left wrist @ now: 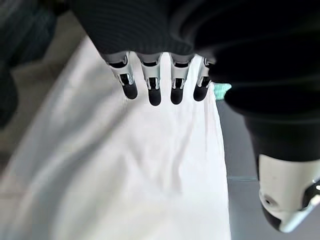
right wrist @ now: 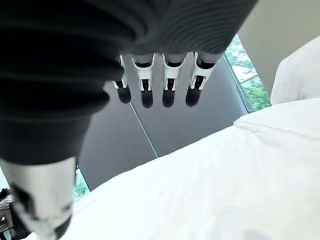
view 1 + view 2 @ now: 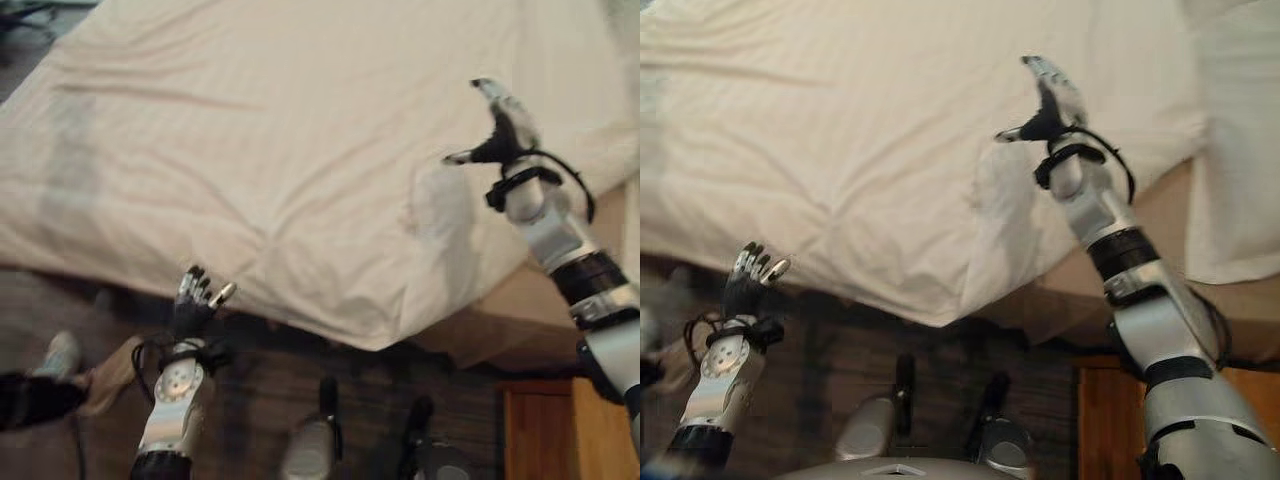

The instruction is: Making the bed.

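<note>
The right hand [image 3: 505,125] is up over the bed, above the white sheet [image 3: 270,170]. Its fingers [image 2: 168,85] are straight and spread a little, and the thumb sticks out to the side. It holds nothing. I cannot tell if it touches the sheet or just hangs over it.

The left hand [image 3: 192,300] is low, by the near edge of the bed, just beside where the sheet hangs down. Its fingers [image 1: 154,82] are straight too, side by side, and it holds nothing. In its wrist view the sheet lies past the fingertips.

The sheet covers most of the bed and has soft wrinkles. Near the right hand one corner of the sheet is bunched up and folded, and the tan mattress [image 3: 500,305] shows bare beside it. A white pillow [image 3: 1235,150] lies at the far right side of the bed.

A wooden nightstand [image 3: 560,430] stands next to the bed, under the right arm. The floor [image 3: 260,400] is dark.

No words or labels can be read.
</note>
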Motion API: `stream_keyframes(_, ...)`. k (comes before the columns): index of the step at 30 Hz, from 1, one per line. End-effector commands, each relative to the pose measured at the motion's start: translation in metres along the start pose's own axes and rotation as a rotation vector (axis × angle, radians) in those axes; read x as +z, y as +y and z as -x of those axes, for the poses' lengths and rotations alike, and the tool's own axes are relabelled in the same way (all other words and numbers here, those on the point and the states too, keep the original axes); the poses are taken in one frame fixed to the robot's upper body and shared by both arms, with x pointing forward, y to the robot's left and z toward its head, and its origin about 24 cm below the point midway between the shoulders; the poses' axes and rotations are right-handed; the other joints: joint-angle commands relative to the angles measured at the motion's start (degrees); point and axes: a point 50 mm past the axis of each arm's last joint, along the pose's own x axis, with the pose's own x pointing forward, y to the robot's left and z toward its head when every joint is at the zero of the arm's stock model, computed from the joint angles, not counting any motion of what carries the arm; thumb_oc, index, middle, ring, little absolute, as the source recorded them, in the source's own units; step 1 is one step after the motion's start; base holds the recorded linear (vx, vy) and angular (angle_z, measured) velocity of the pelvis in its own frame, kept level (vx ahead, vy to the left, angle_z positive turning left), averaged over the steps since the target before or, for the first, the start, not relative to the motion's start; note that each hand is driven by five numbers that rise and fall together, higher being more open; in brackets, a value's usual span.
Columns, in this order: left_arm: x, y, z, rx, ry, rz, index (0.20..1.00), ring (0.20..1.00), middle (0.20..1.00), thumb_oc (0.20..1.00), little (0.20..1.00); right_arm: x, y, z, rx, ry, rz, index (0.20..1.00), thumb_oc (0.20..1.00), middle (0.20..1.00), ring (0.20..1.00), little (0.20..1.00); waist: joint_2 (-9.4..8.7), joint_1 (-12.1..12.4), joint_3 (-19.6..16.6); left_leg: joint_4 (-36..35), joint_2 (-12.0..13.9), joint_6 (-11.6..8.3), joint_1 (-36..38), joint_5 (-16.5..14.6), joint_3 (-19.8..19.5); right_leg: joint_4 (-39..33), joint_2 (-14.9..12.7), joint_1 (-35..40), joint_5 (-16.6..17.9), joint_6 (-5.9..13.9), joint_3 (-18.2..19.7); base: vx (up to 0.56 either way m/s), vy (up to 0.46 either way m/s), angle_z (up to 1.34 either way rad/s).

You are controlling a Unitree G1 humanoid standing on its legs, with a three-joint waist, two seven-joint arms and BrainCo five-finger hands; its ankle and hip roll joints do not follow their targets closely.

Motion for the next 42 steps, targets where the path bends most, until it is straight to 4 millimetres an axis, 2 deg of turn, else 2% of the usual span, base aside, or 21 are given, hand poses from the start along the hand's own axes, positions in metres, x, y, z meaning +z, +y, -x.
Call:
stream_keyframes(1,0.048,0.019,-0.015,-0.007,-0.195,-0.090,1.000,1.000,1.000,1.000,1.000,0.017,-0.025,-0.021,-0.101,-0.071,0.176,1.000,1.000,1.000,1.000,1.000,-2.09,-1.1,-0.7,-4.6,5.5,-6.43,1.3,1.5,3.8,0.8,-3.0,-3.6,-3.9,3.90,-2.7,-0.06,0.101,0.07)
stream_keyframes(5,0.067,0.024,-0.022,-0.003,-0.266,-0.121,1.000,1.000,1.000,1.000,1.000,0.022,-0.053,-0.035,-0.162,-0.077,0.271,1.000,1.000,1.000,1.000,1.000,-0.08,-1.7,0.8,-5.3,6.3,-7.80,-1.8,2.3,3.5,1.1,-3.6,-7.7,-3.4,4.73,-1.8,0.04,0.048,0.28)
stream_keyframes(8,0.086,0.023,-0.026,-0.003,-0.344,-0.122,1.000,1.000,1.000,1.000,1.000,0.024,-0.074,-0.044,-0.211,-0.076,0.328,1.000,1.000,1.000,1.000,1.000,0.72,-1.3,2.1,-5.3,7.4,-8.40,-6.4,4.6,5.1,0.8,-4.3,-12.1,-1.3,5.32,-1.9,-0.10,0.007,-0.18)
stream_keyframes(11,0.100,0.019,-0.031,-0.017,-0.400,-0.123,1.000,1.000,1.000,1.000,1.000,0.025,-0.089,-0.049,-0.238,-0.063,0.364,1.000,1.000,1.000,1.000,1.000,1.73,-1.1,2.9,-5.3,8.1,-9.39,-9.5,5.9,5.8,0.8,-4.6,-15.7,-0.3,5.91,-1.0,0.00,0.000,-0.15)
stream_keyframes(12,0.105,0.018,-0.032,-0.022,-0.418,-0.119,1.000,1.000,1.000,1.000,1.000,0.023,-0.090,-0.050,-0.235,-0.054,0.375,1.000,1.000,1.000,1.000,1.000,1.95,-0.9,2.6,-5.3,8.3,-10.18,-9.8,4.7,4.9,0.8,-4.6,-15.9,-1.4,6.61,0.1,-0.03,0.009,-0.12)
stream_keyframes(13,0.109,0.016,-0.033,-0.027,-0.436,-0.113,1.000,1.000,1.000,1.000,1.000,0.019,-0.094,-0.051,-0.237,-0.033,0.389,1.000,1.000,1.000,1.000,1.000,2.41,-0.7,2.9,-5.3,8.4,-9.73,-11.2,6.2,6.1,0.8,-4.8,-17.4,0.2,6.39,-0.7,0.05,0.003,-0.13)
stream_keyframes(14,0.114,0.015,-0.035,-0.029,-0.455,-0.109,1.000,1.000,1.000,1.000,1.000,0.012,-0.095,-0.051,-0.227,-0.007,0.406,0.200,0.200,0.200,0.200,0.200,2.69,-0.7,2.7,-5.3,8.4,-10.49,-11.4,4.9,5.2,0.8,-4.7,-17.5,-1.1,7.03,0.5,-0.05,0.009,-0.20)
stream_keyframes(16,0.119,0.010,-0.036,-0.047,-0.473,-0.098,1.000,1.000,1.000,1.000,1.000,0.004,-0.095,-0.051,-0.206,0.029,0.426,0.200,0.200,0.200,0.200,0.200,3.30,-0.5,2.7,-5.3,8.5,-10.69,-12.3,5.4,5.3,0.8,-4.6,-18.5,-1.1,7.14,0.9,-0.02,0.005,-0.16)
stream_keyframes(17,0.118,0.010,-0.036,-0.049,-0.469,-0.090,1.000,1.000,1.000,1.000,1.000,-0.003,-0.094,-0.049,-0.198,0.055,0.418,0.200,0.200,0.200,0.200,0.200,3.47,-0.7,3.1,-5.3,8.5,-10.02,-12.5,6.8,6.2,0.8,-4.6,-18.9,0.1,6.56,0.2,-0.05,0.010,-0.12)
stream_keyframes(20,0.111,0.006,-0.032,-0.062,-0.455,-0.070,1.000,1.000,1.000,1.000,1.000,-0.015,-0.083,-0.042,-0.174,0.099,0.330,0.200,0.200,0.200,0.200,0.200,3.68,-1.8,2.8,-5.3,8.4,-9.79,-10.8,6.4,6.6,0.8,-4.7,-18.0,-0.1,6.32,0.8,0.00,0.033,-0.07)
stream_keyframes(24,0.101,0.006,-0.029,-0.049,-0.419,-0.045,1.000,1.000,1.000,1.000,1.000,-0.030,-0.060,-0.025,-0.146,0.128,0.196,0.200,0.200,0.200,0.200,0.200,3.00,-4.9,1.9,-5.3,7.4,-8.80,-6.6,4.5,7.2,0.8,-4.8,-15.3,-0.5,5.84,1.8,0.07,0.051,-0.03)
stream_keyframes(26,0.094,0.009,-0.028,-0.021,-0.388,-0.013,1.000,1.000,1.000,1.000,1.000,-0.039,-0.050,-0.011,-0.139,0.134,0.128,0.200,0.200,0.200,0.200,0.200,2.38,-6.9,1.2,-5.3,6.6,-8.26,-4.3,3.4,7.9,0.8,-5.0,-14.0,-0.4,5.74,2.3,0.08,0.041,-0.03)
stream_keyframes(28,0.088,0.011,-0.028,-0.006,-0.362,0.003,1.000,1.000,1.000,1.000,1.000,-0.057,-0.036,0.011,-0.112,0.171,0.083,0.200,0.200,0.200,0.200,0.200,1.74,-8.7,0.4,-5.3,5.9,-7.60,-2.0,2.1,8.7,0.8,-5.4,-12.7,-0.5,5.65,2.9,0.07,0.029,-0.15)
stream_keyframes(29,0.085,0.009,-0.032,0.015,-0.352,-0.057,1.000,1.000,1.000,1.000,1.000,-0.056,-0.017,0.023,-0.073,0.160,0.043,0.200,0.200,0.200,0.200,0.200,1.13,-9.9,0.1,-5.2,5.4,-7.29,-0.8,1.5,9.1,0.8,-5.6,-12.1,-0.4,5.74,3.5,0.06,0.026,-0.17)
stream_keyframes(30,0.078,0.007,-0.036,0.021,-0.314,-0.041,1.000,1.000,1.000,1.000,1.000,-0.065,-0.012,0.032,-0.054,0.190,0.042,0.200,0.200,0.200,0.200,0.200,1.16,-10.6,-0.2,-5.1,5.1,-7.16,0.0,1.2,9.2,0.8,-5.6,-11.8,-0.4,5.69,3.8,0.07,0.020,-0.27)
stream_keyframes(33,0.060,0.002,-0.038,0.037,-0.250,0.042,1.000,1.000,1.000,1.000,1.000,-0.101,-0.008,0.056,-0.052,0.325,0.055,0.200,0.200,0.200,0.200,0.200,1.22,-11.8,-0.8,-4.9,4.0,-6.64,2.2,0.5,9.9,0.8,-6.1,-10.4,-0.3,5.67,4.7,0.01,0.007,-0.34)
stream_keyframes(38,0.049,-0.016,-0.045,0.033,-0.200,0.123,1.000,1.000,1.000,1.000,1.000,-0.132,-0.013,0.070,-0.098,0.496,0.011,0.200,0.200,0.200,0.200,0.200,2.35,-14.8,0.2,-4.8,2.9,-6.11,3.5,0.0,12.3,0.8,-6.8,-11.5,0.7,6.12,8.0,-0.07,0.049,-0.30)
stream_keyframes(39,0.049,-0.021,-0.047,0.027,-0.198,0.132,1.000,1.000,1.000,1.000,1.000,-0.138,-0.014,0.072,-0.111,0.541,0.011,0.335,0.335,0.335,0.335,0.335,2.78,-15.2,0.5,-4.8,2.8,-6.09,3.6,0.0,12.9,0.8,-7.0,-11.9,0.8,6.21,8.6,-0.11,0.074,-0.41)
stream_keyframes(40,0.047,-0.026,-0.049,0.024,-0.188,0.143,1.000,1.000,1.000,1.000,1.000,-0.154,-0.024,0.076,-0.149,0.633,0.075,1.000,1.000,1.000,1.000,1.000,3.79,-15.9,0.9,-4.8,2.7,-6.22,3.4,0.1,13.7,0.9,-7.4,-12.9,1.1,6.52,9.4,-0.08,0.032,-0.52)
stream_keyframes(41,0.048,-0.027,-0.050,0.024,-0.191,0.147,1.000,1.000,1.000,1.000,1.000,-0.153,-0.025,0.074,-0.152,0.629,0.076,1.000,1.000,1.000,1.000,1.000,3.90,-15.9,1.0,-4.8,2.7,-6.21,3.3,0.1,13.8,0.9,-7.4,-13.1,1.1,6.53,9.5,-0.09,0.045,-0.63)
stream_keyframes(42,0.051,-0.030,-0.053,0.023,-0.200,0.163,1.000,1.000,1.000,1.000,1.000,-0.156,-0.037,0.070,-0.208,0.666,0.075,1.000,1.000,1.000,1.000,1.000,4.68,-16.5,1.5,-4.7,2.8,-6.36,3.0,0.4,14.5,1.0,-7.6,-14.0,1.4,6.73,10.1,-0.05,0.061,-0.40)
